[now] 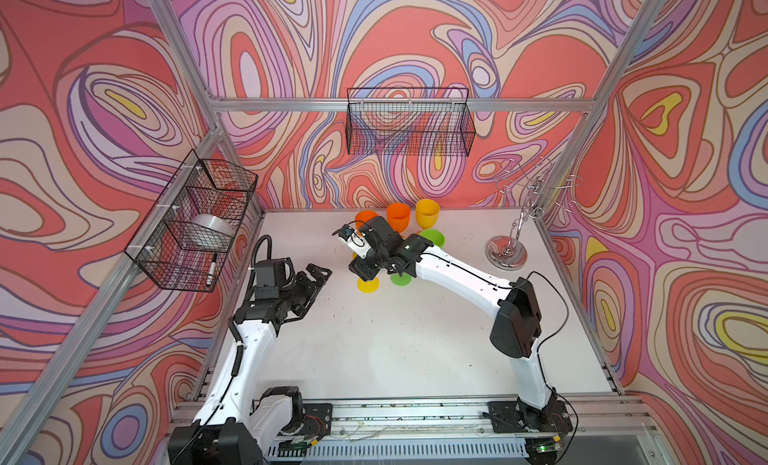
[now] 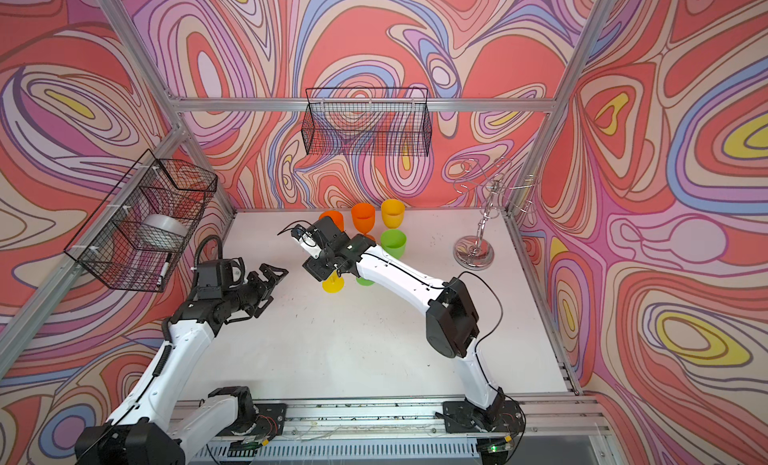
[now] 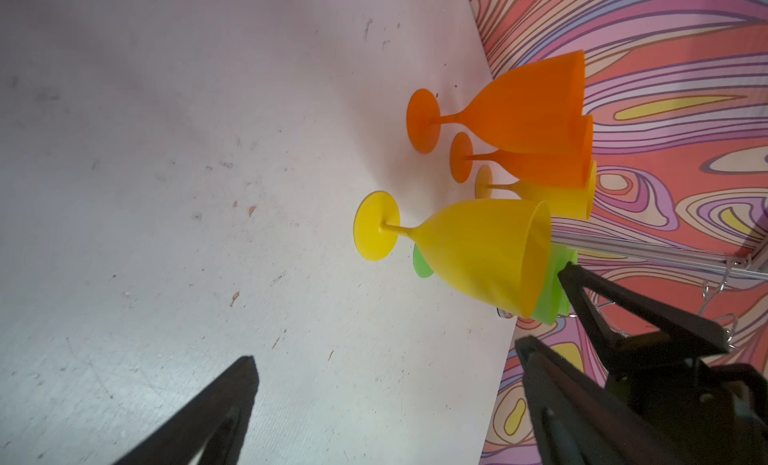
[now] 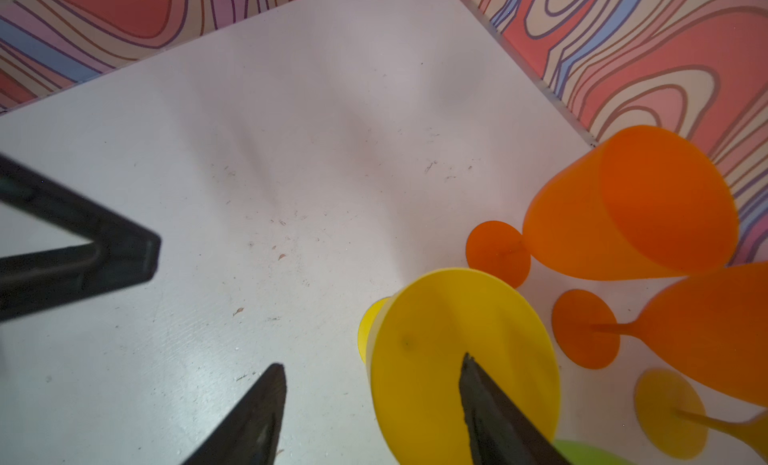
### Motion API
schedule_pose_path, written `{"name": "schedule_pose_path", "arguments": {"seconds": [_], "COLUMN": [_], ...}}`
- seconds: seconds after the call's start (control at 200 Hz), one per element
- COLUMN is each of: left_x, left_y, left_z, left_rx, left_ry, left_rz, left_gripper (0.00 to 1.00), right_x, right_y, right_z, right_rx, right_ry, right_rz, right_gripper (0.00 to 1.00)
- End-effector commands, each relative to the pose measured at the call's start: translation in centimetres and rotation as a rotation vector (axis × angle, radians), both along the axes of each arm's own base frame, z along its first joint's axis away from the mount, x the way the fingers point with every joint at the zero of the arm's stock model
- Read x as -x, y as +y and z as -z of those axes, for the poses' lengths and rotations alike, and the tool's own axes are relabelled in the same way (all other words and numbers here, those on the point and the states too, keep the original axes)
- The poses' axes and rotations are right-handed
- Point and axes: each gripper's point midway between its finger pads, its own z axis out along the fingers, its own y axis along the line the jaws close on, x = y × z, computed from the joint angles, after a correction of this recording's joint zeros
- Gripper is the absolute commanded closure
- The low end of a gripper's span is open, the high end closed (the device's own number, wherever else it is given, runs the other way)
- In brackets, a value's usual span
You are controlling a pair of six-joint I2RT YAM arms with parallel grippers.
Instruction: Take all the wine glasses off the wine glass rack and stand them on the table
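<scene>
Right wrist cam's showing the right end effector (image 4: 372, 361) released over the yellow glass (image 4: 436, 317); the arm (image 1: 449, 272) is mostly hiding its bowl in both top views. The left end effector (image 1: 320, 274) is sitting open.

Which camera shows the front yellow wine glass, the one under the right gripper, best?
The left wrist view: the yellow wine glass stands whole there, foot, stem and bowl. In both top views the right gripper hides all but its foot. The right wrist view looks down into its bowl, with one finger in front.
</scene>
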Motion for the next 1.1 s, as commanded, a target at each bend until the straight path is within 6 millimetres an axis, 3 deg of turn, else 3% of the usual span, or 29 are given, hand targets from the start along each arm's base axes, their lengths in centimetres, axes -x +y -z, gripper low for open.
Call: {"name": "schedule_pose_path", "arguments": {"seconds": [0.0,0.06,0.08,0.21,0.326,0.576,0.696,0.927,1.097], "left_x": [-0.3,-0.5,-0.5,-0.7,-0.8,-1.9,-2.4,-3.6,-4.6], "left_y": [1.6,2.1,2.3,3.3,4.3,6.8,8.0,8.6,10.0], "left_z": [-1.8,-2.6,-2.7,-3.6,-4.2,-4.7,-4.4,-5.5,-3.3], "left_rx": [-0.120,-0.165,-0.179,-0.258,-0.338,-0.485,-0.541,-0.746,-0.907], "left_ry": [-0.044,-0.062,-0.065,-0.101,-0.125,-0.157,-0.163,-0.196,-0.136], "left_rz": [-0.010,-0.013,-0.016,-0.028,-0.045,-0.135,-0.200,-0.200,-0.173], "left_gripper": [0.00,0.00,0.00,0.00,0.00,0.00,0.00,0.00,0.00], "right_x": [0.4,0.7,1.1,2.2,2.8,1.3,0.1,-0.6,-1.4], "right_y": [-2.0,-3.7,-4.6,-9.6,-14.7,-26.6,-31.8,-41.2,-45.6], "right_z": [-7.7,-9.0,-10.3,-12.4,-11.9,-7.1,-3.8,0.3,2.6], "right_rx": [-0.152,-0.199,-0.229,-0.343,-0.413,-0.371,-0.316,-0.262,-0.316], "right_ry": [-0.129,-0.161,-0.183,-0.269,-0.321,-0.390,-0.390,-0.392,-0.417], "right_rz": [0.030,0.063,0.077,0.165,0.276,0.605,0.787,1.096,1.231], "right_gripper": [0.21,0.17,0.16,0.09,0.06,0.05,0.05,0.06,0.06]}}
